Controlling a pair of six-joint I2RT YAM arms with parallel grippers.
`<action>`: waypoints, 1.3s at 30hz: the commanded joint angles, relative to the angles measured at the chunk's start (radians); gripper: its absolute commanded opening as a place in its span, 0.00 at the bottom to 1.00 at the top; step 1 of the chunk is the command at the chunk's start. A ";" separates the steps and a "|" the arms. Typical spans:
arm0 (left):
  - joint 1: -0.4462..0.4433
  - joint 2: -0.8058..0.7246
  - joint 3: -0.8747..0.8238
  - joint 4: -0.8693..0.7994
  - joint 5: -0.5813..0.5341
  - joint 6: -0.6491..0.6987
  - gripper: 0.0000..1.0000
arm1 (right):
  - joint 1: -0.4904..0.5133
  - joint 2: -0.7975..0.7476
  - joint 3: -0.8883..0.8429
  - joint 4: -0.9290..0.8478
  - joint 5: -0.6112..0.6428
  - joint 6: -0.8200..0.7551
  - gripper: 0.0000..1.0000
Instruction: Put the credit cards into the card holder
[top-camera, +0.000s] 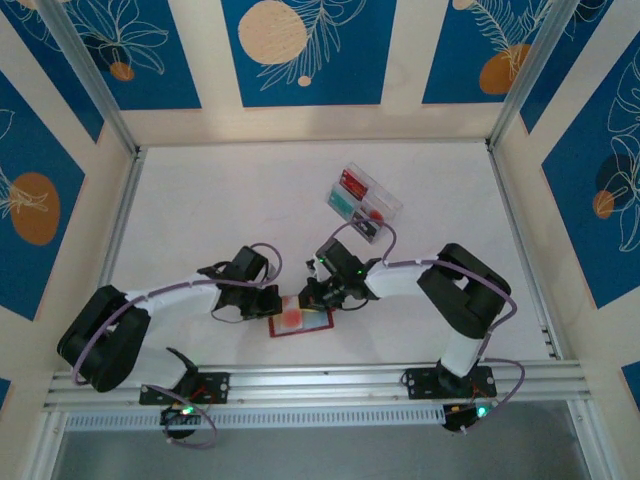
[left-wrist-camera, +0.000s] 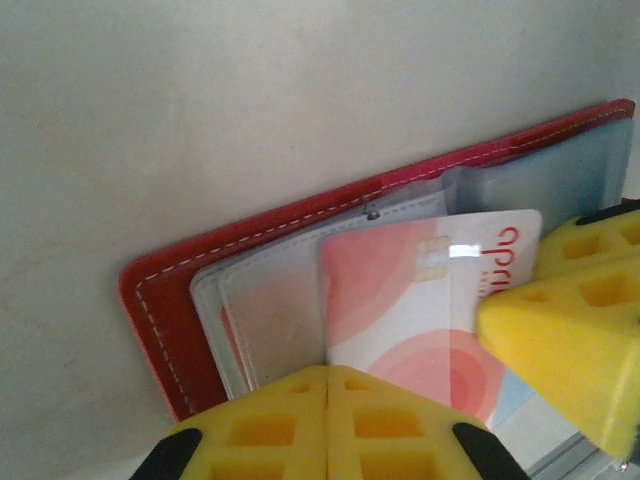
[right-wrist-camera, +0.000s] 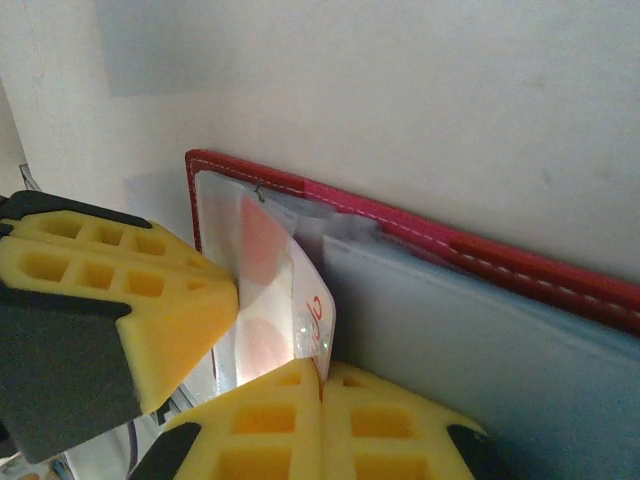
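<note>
Left gripper (left-wrist-camera: 327, 400), bottom centre of left-wrist frame: pressed together, apparently bearing on open red leather-look folding card holder (left-wrist-camera: 160, 330), mid-left. Treat pink-and-white plastic credit card (left-wrist-camera: 400, 290), centre, against clear soft pocket (left-wrist-camera: 270, 300), as light, stiff, slippery. Grip by trailing edge, as pinched by right gripper (right-wrist-camera: 322, 385), bottom of right-wrist frame.

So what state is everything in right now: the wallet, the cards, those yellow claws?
card holder: lying open, inside facing up.
pink card: partly in the card holder, not fully in.
right gripper: shut on the pink card.
left gripper: shut, at the card holder's edge.
clear box: holds a red card and a teal card; lid unclear.
</note>
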 joint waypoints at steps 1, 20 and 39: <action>-0.010 0.004 -0.004 -0.059 0.002 -0.006 0.07 | 0.013 0.045 0.014 -0.033 -0.002 0.012 0.00; 0.120 -0.074 -0.021 -0.116 0.042 0.065 0.07 | -0.036 0.066 0.073 -0.192 -0.068 -0.110 0.00; 0.071 0.046 -0.032 -0.009 0.037 0.027 0.06 | 0.033 0.156 0.201 -0.254 -0.112 -0.153 0.03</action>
